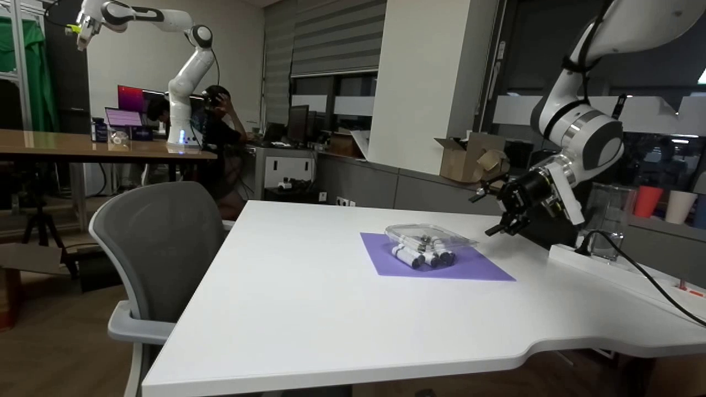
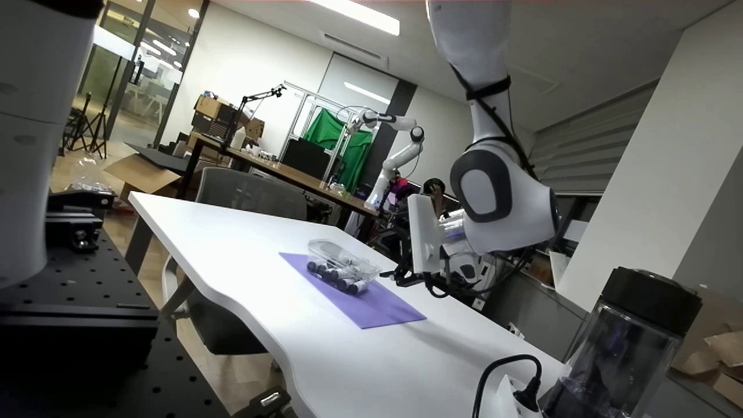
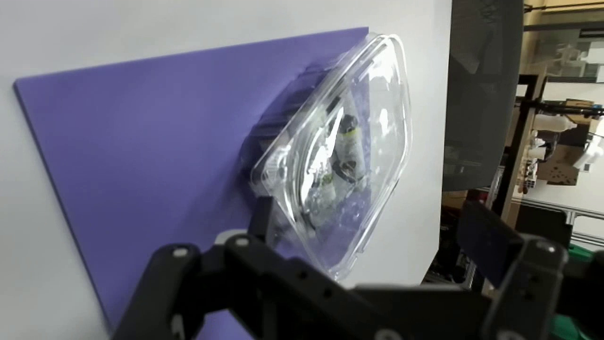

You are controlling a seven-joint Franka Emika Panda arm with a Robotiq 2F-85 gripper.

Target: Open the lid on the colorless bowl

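The see-through lid (image 1: 433,231) rests on the colorless bowl (image 1: 423,267), slightly tilted, with one edge reaching out toward my gripper. It also shows in an exterior view (image 2: 342,255) and, with bright glints, in the wrist view (image 3: 389,113). Several white cylinders with black ends (image 1: 408,256) show through the bowl. My gripper (image 1: 486,214) is open and empty, beside the lid and a little above the table. In the wrist view (image 3: 375,229) one finger lies close to the lid's near edge; I cannot tell whether it touches. The bowl's rim is mostly hidden under the lid.
A purple sheet (image 1: 480,269) lies under the bowl on the white table (image 1: 309,309). A white power strip (image 1: 618,275) with a black cable runs along the table's side by the arm. A glass bottle with a black cap (image 2: 621,342) stands there. A grey chair (image 1: 165,248) stands at the far edge.
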